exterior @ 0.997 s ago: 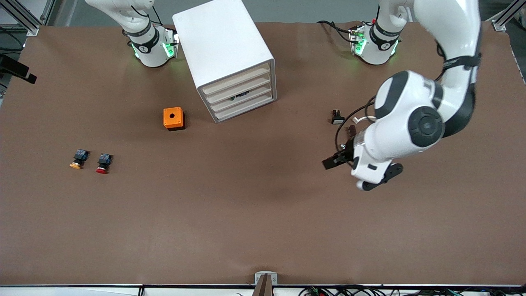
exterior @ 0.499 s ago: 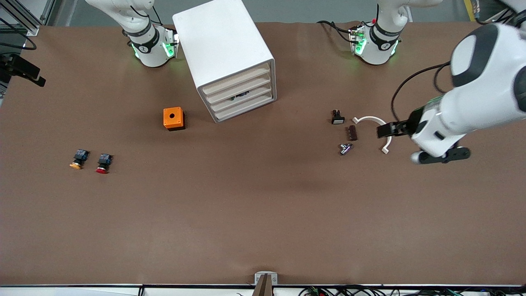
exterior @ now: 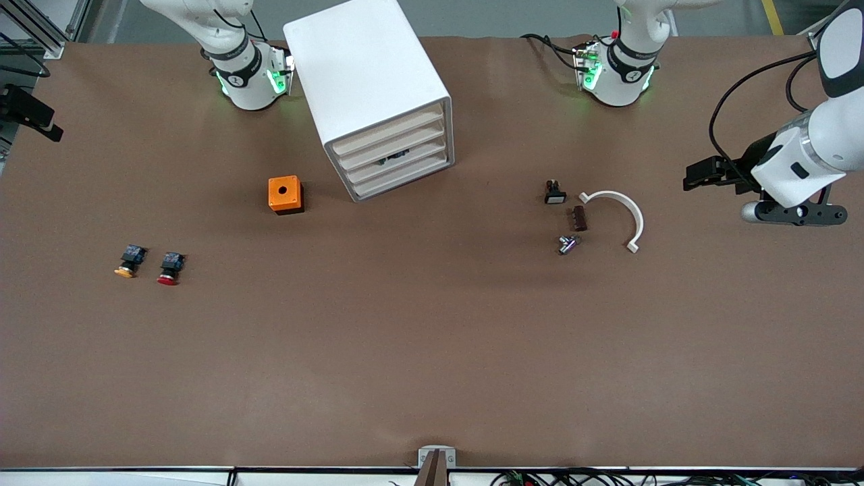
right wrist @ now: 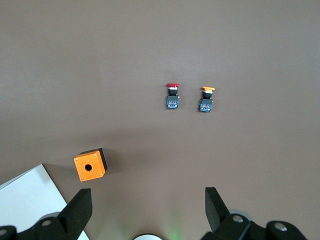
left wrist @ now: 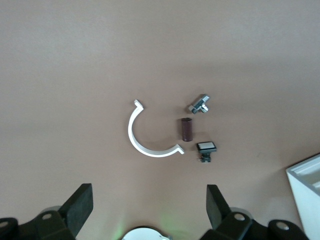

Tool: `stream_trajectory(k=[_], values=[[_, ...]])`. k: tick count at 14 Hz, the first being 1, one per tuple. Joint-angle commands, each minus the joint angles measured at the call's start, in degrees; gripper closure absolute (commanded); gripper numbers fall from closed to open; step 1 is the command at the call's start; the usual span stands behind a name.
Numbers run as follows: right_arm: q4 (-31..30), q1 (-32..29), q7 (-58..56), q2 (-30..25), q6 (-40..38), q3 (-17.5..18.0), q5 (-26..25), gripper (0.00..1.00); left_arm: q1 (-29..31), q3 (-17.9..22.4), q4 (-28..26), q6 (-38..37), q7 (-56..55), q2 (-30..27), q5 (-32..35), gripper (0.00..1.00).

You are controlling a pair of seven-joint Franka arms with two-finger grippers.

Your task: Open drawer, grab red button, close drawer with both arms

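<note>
Left gripper (left wrist: 146, 212) spread wide and empty, up over the brown bench (exterior: 432, 351) toward the left arm's end from the white drawer cabinet (exterior: 370, 94). Right gripper (right wrist: 145, 210) also wide open, holding nothing. The small red-capped push button (exterior: 169, 267) lies on the bench, nearer the camera than the cabinet, toward the right arm's end.
</note>
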Motion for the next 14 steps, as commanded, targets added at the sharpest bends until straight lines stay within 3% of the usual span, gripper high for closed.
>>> stream_trajectory(k=[1,12,14], values=[[1.0,-1.0,-0.9,-0.3,-0.5,0.7,-0.1,0.00,0.5,-1.0,-2.3,1.7,1.1,-2.0,3.3,0.00],[2.0,-0.9,-0.6,-0.1,-3.1,0.7,0.9,0.00,0.5,-0.3,7.1,1.0,0.1,-1.9,3.9,0.00],[1.5,-1.3,-1.0,-0.3,-3.5,0.3,3.4,0.00,0.5,-0.3,9.1,1.0,0.1,-1.6,3.9,0.00]])
